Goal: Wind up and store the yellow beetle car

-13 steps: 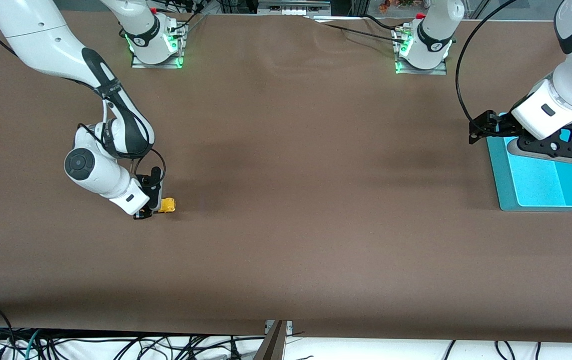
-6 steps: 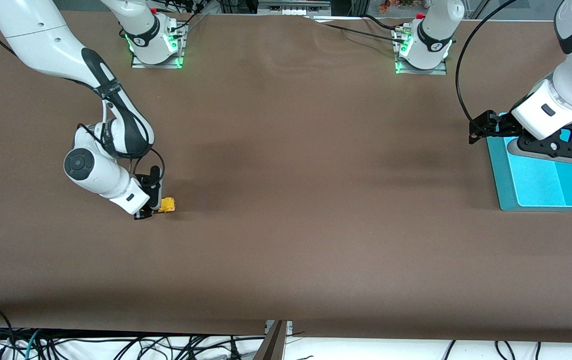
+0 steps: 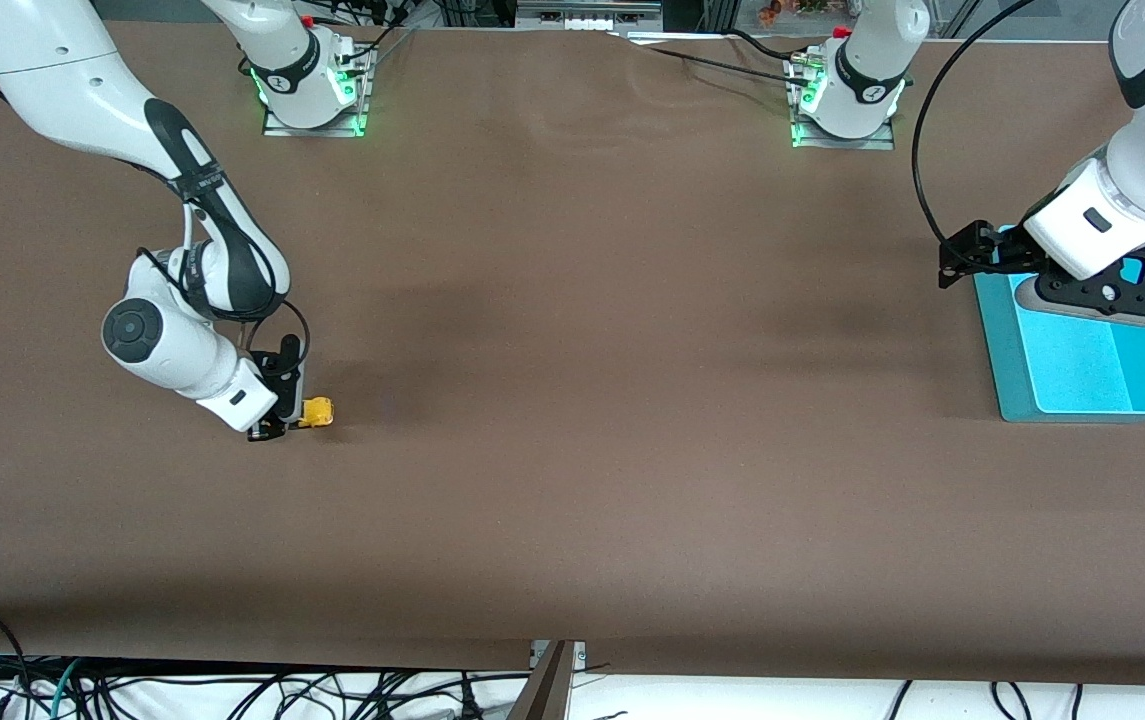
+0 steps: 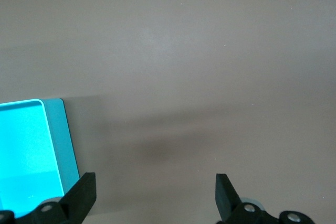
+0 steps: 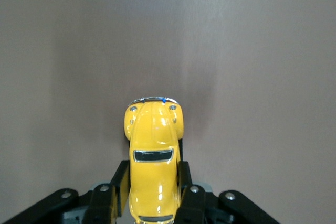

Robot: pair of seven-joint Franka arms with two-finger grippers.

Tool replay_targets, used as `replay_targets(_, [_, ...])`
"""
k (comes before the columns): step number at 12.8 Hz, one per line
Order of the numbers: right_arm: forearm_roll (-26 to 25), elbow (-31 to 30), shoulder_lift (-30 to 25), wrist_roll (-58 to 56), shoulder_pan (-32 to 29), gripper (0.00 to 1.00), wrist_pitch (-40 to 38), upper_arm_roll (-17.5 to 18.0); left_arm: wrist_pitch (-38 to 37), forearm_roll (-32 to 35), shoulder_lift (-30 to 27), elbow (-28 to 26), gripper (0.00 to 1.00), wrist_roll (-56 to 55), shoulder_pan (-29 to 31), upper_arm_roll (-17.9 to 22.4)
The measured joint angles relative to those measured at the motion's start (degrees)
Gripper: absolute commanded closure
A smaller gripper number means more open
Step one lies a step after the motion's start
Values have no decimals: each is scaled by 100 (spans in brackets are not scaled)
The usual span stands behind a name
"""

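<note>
Since a second ago the yellow beetle car [image 3: 317, 412] and the right gripper [image 3: 284, 418] clamped on it have slid together along the brown table [image 3: 572, 400] toward the right arm's end. It sits low at the tabletop with its nose poking out past the fingers [image 5: 119, 184], which pinch its sides. Well apart, the left gripper [image 3: 1052, 275] hangs spread wide over the blue tray [image 3: 1082, 370].

Yellow car, brown table, turquoise tray

The yellow beetle car [image 5: 154, 166] is glossy bright yellow with dark windows and a chrome bumper. Plain matte brown table [image 3: 572, 400]. The tray [image 3: 1092, 380] is light turquoise inside, darker teal at its border.
</note>
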Motion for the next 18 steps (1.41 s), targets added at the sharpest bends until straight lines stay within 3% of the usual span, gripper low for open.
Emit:
replay_targets(9, [4,26,21,-1375,-1149,97,22,-8,-26,0,0,0,0,0,0,0])
replay_targets(12, [14,32,28,-1391,-1221,93,22,3,-30,0,0,0,0,0,0,0])
replay_targets(15, [14,31,28,-1372,-1221,60,12,27,-31,0,0,0,0,0,0,0])
replay_targets(18, [14,34,39,-1330,-1221,41,-9,85,-31,0,0,0,0,0,0,0])
